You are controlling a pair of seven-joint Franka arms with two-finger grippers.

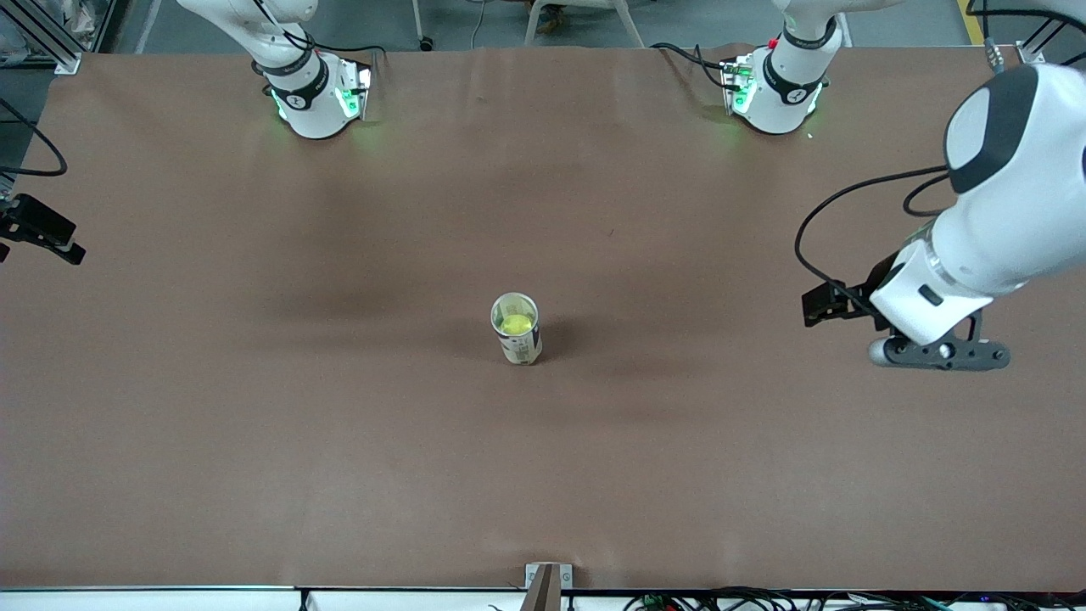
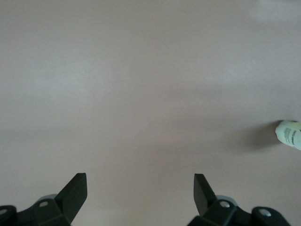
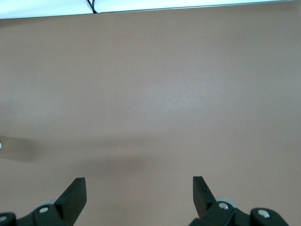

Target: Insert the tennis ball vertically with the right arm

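High front camera facing both arm bases across the tabletop [image 1: 254, 441], each wrist camera looking down past its claw, left wrist sharing the can [image 2: 289, 134]

Table covering [image 1: 254, 424]: we note a brown, matt, paper-like sheet, smooth with faint creases. Can [image 1: 517, 328]: we see an upright cylinder with a printed paper-like label; the tennis ball [image 1: 516, 323] inside looks fuzzy yellow-green. Arm shells: glossy white plastic with black bands. Left gripper [image 2: 140, 200] and right gripper [image 3: 139, 200]: matt black fingers, we record, with bright metal screws.
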